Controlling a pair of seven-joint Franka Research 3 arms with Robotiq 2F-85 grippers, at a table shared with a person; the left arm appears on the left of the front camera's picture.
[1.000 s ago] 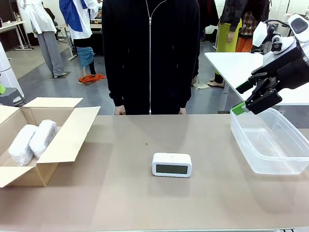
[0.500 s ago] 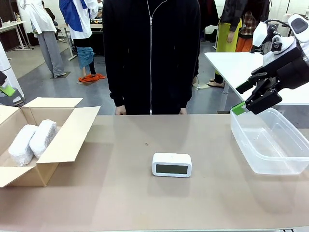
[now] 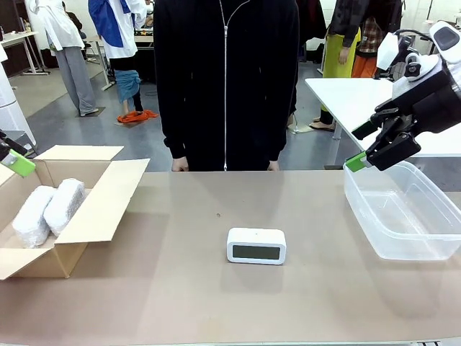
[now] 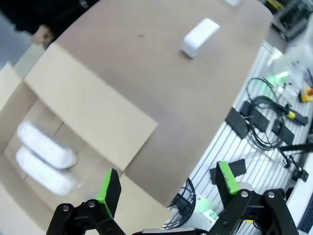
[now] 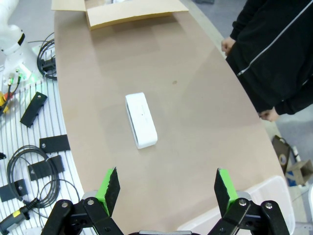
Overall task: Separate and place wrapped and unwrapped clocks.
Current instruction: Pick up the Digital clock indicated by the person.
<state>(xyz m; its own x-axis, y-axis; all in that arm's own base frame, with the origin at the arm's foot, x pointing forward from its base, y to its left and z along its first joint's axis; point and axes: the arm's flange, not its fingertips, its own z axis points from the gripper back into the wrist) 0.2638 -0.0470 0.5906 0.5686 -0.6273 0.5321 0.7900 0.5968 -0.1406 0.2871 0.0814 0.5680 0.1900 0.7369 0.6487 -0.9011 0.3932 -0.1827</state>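
The bare white clock [image 3: 256,246] is seen lying flat around the middle of the tan table [image 3: 180,303], its dark screen turned toward the robot's side. To its left an open cardboard box [image 3: 101,205] is set, and inside it a bubble-wrapped bundle [image 3: 29,216] is laid side by side with a second bundle [image 3: 63,204], the two touching. At the right a clear plastic tub [image 3: 360,205] is placed, well apart from the clock. The right gripper [image 5: 164,185] is held above the tub's far left corner, its jaws spread wide and nothing gripped. The left gripper [image 4: 166,182] is poised over the box, likewise spread wide with nothing between its green pads. At the far edge a person [image 3: 225,79] in a black zipped jacket is stood, both hands at the table's rim.
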